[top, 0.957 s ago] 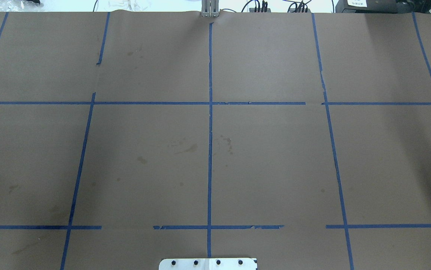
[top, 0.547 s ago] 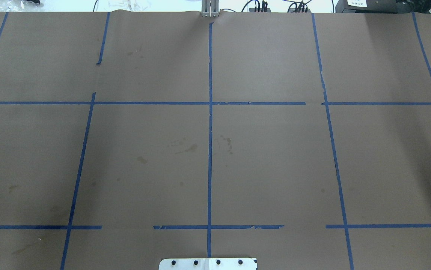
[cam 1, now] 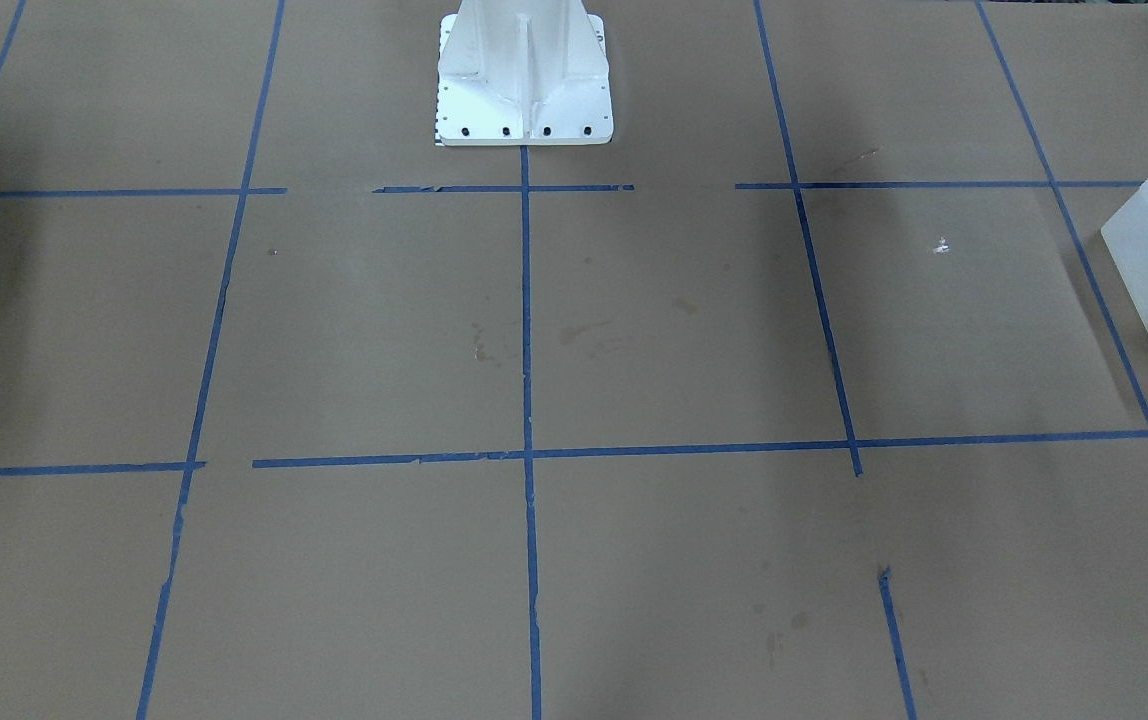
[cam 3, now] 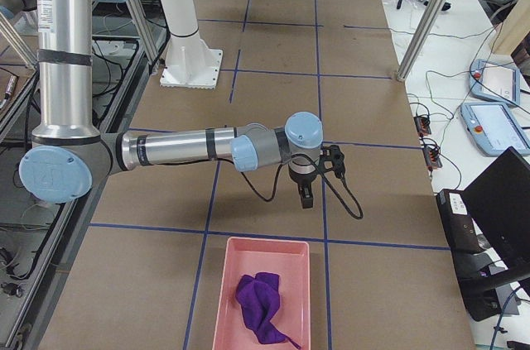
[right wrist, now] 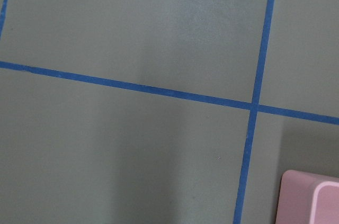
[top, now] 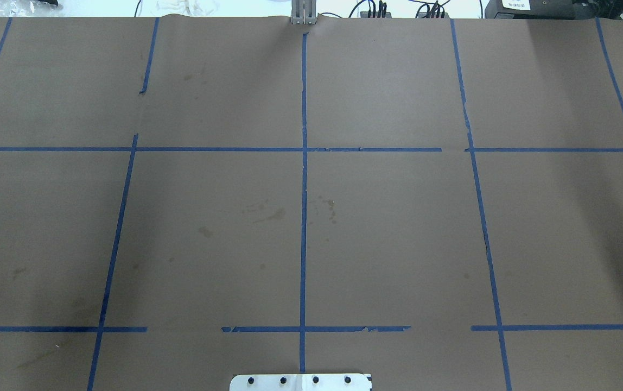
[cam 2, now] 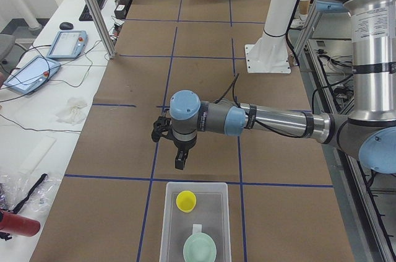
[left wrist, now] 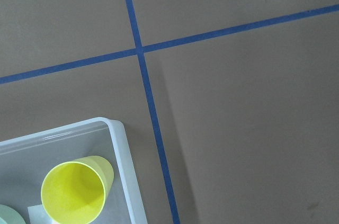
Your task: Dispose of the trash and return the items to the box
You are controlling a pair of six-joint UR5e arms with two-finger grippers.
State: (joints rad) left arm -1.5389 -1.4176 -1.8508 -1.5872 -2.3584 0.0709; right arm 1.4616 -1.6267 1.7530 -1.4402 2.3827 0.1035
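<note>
Exterior left view gives me the best look at the left arm: its forearm lies nearly level across the table, reaching out from the elbow at the robot's side, and the wrist turns the left gripper [cam 2: 180, 160] straight down. It hangs above the brown paper, close to the end of the box [cam 2: 214, 212] that faces the middle of the table, touching nothing that I can see. I only have this side angle on the fingers, so I cannot tell how far apart they stand, but there is nothing between them.

The box rests at the table's end on the robot's left. The yellow cup [cam 2: 185, 200] stands upright inside it, mouth up, at the end nearest the gripper, and a mint-green bowl [cam 2: 200, 249] lies further along in the same box. My left wrist camera looks down on one corner of the box [left wrist: 121, 147] with the cup [left wrist: 74, 192] just inside it, beside a crossing of blue tape lines.

From the exterior right view, the right arm mirrors that pose: forearm level, right gripper [cam 3: 305, 194] pointing down above the paper, near the end of a pink tray [cam 3: 286, 267] that holds a crumpled purple cloth [cam 3: 261, 304]. Again I cannot tell how far apart its fingers stand from here.

The overhead view shows me only the taped table [top: 398, 217] and the edge of the white pedestal base [top: 300, 382].
</note>
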